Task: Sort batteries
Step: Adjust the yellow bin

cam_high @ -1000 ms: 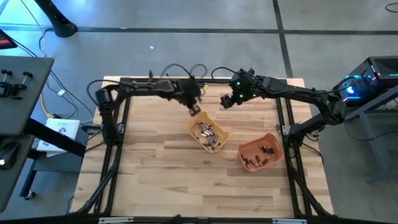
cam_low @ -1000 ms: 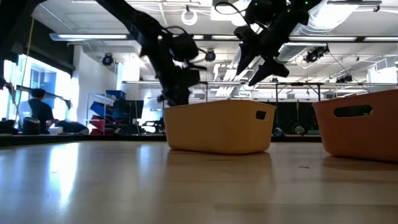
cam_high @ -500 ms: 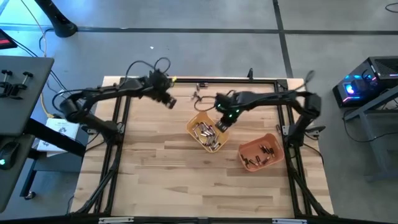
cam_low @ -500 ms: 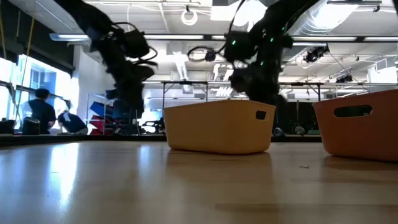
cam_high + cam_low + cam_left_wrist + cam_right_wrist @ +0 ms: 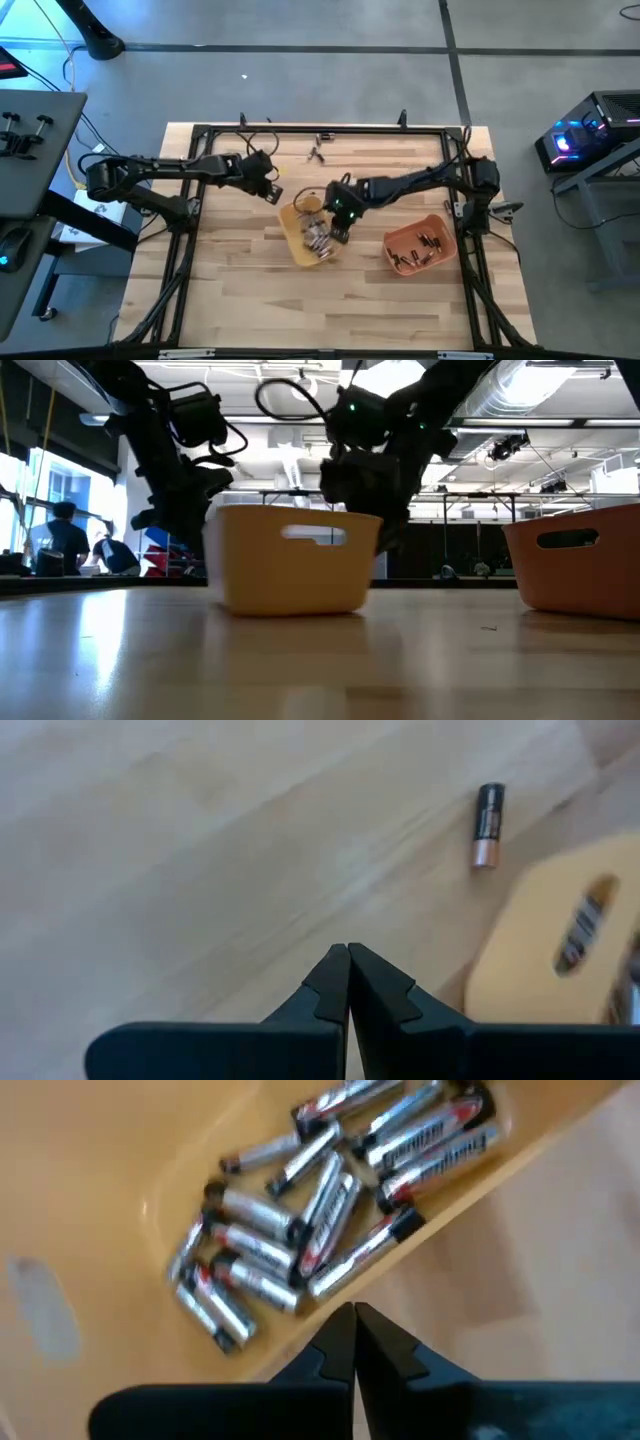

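Table (image 5: 240, 290): batteries (image 5: 330, 1200) in yellow tray just beyond right tool (image 5: 355, 1325).

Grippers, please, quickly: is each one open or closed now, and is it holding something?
Left gripper: closed, holding nothing, over the bare table.
Right gripper: closed, holding nothing, at the yellow tray with batteries.

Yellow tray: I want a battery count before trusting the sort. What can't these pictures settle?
- Yellow tray, low view: wall hides its contents.
- High view: right gripper covers some batteries; they're too small to count.
- Right wrist view: piled cells overlap; frame edge crops the tray.
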Action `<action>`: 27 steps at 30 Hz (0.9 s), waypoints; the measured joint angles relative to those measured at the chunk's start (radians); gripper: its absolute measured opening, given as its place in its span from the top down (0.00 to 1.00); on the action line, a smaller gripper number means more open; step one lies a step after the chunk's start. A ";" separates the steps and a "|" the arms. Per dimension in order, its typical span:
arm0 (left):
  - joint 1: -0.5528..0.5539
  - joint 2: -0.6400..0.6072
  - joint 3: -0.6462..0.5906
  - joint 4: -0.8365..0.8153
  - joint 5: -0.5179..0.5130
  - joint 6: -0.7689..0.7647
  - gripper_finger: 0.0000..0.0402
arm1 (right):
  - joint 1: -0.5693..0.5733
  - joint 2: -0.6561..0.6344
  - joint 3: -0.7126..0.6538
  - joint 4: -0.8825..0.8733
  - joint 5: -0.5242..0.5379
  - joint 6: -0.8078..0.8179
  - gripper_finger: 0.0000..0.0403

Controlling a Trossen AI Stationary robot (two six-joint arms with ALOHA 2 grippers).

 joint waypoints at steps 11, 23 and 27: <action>-0.018 0.015 -0.083 0.195 0.008 0.243 1.00 | 0.012 0.002 0.146 -0.052 0.223 0.183 1.00; -0.099 -0.004 -0.376 0.501 0.101 0.084 1.00 | -0.022 0.000 0.303 -0.338 0.313 0.354 1.00; -0.125 0.008 -0.454 0.755 0.124 -0.029 1.00 | -0.022 0.001 0.270 -0.340 0.297 0.387 1.00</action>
